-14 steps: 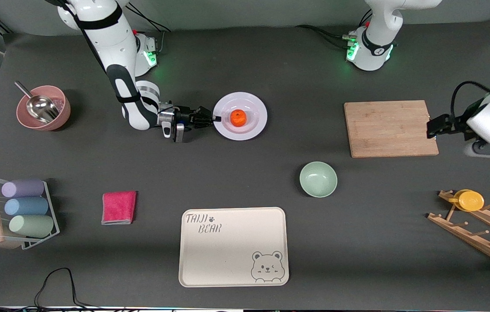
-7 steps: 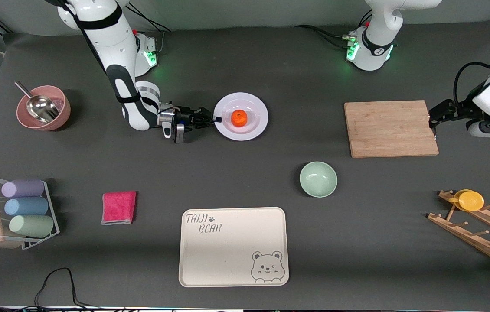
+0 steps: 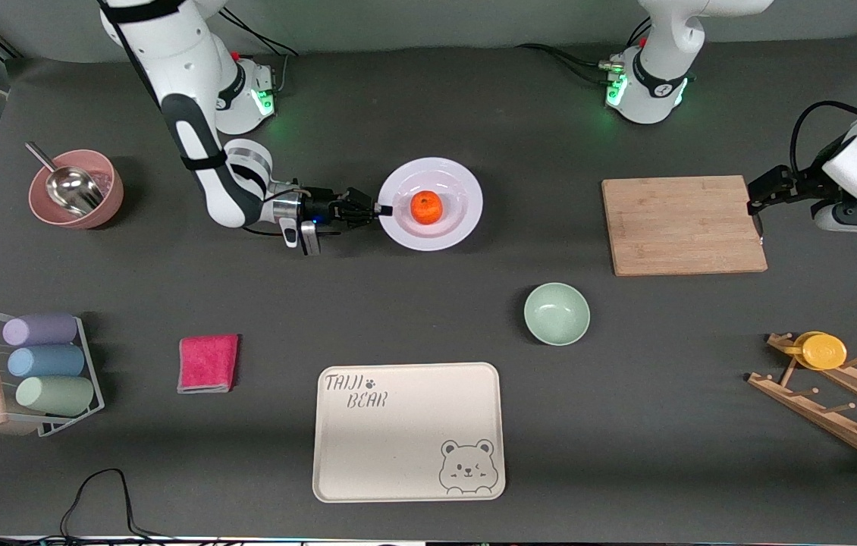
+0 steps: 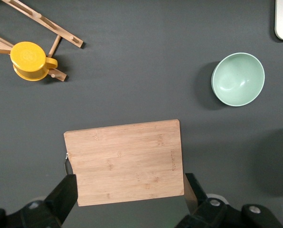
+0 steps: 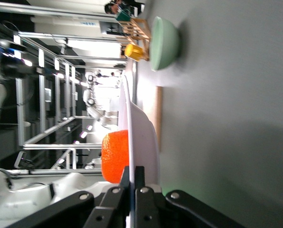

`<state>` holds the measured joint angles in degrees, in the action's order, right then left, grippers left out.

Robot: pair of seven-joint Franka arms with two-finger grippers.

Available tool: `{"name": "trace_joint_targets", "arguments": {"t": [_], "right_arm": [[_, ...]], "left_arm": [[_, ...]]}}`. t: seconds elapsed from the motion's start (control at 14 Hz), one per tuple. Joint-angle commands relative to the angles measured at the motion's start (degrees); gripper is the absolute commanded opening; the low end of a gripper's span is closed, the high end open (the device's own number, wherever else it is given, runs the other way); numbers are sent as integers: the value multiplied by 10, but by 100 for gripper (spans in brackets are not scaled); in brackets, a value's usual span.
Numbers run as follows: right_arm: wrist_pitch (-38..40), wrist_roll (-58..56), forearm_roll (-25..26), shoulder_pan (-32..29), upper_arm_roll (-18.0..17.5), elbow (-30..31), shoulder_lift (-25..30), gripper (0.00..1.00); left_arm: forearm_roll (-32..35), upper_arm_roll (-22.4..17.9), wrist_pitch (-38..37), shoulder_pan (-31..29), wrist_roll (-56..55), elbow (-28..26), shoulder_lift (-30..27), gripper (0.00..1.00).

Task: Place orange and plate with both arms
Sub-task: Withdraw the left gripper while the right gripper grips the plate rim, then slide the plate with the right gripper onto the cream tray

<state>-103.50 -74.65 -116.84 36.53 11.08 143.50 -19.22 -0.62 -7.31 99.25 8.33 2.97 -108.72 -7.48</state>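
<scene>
The white plate (image 3: 468, 184) carries the orange (image 3: 426, 207) in its middle. My right gripper (image 3: 381, 211) is shut on the plate's rim at the right arm's end and holds the plate level, a little above the table. In the right wrist view the fingers (image 5: 140, 176) pinch the thin rim of the plate (image 5: 144, 128), and the orange (image 5: 115, 156) rests on it. My left gripper (image 3: 756, 199) is open and empty, in the air over the edge of the cutting board (image 3: 682, 224) at the left arm's end. In the left wrist view its gripper (image 4: 129, 192) spans the board (image 4: 125, 159).
A mint-green bowl (image 3: 557, 313) and a cream bear tray (image 3: 408, 432) lie nearer the camera. A yellow cup (image 3: 823, 351) sits on a wooden rack. A pink bowl with a scoop (image 3: 76, 188), a red cloth (image 3: 208, 362) and a cup rack (image 3: 34, 371) are at the right arm's end.
The right gripper has lifted the plate with the orange and shifted it a little toward the left arm's end. The left gripper has risen and drawn back toward its base.
</scene>
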Motion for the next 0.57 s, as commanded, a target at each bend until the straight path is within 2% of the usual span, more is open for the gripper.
{"name": "trace_joint_targets", "arguments": {"t": [0.0,0.29,0.5], "right_arm": [[0,58,34,-7,3,-7,45,0],[-6,124,114,-53,5,-97,14,0],[-6,174,185,-105,5,-229,-59,0]], "left_arm": [[4,-10,-5,18,-31,10,3,100],[7,-10,2,11,-31,6,11,100],[7,-10,22,0,-31,-11,15,100]]}}
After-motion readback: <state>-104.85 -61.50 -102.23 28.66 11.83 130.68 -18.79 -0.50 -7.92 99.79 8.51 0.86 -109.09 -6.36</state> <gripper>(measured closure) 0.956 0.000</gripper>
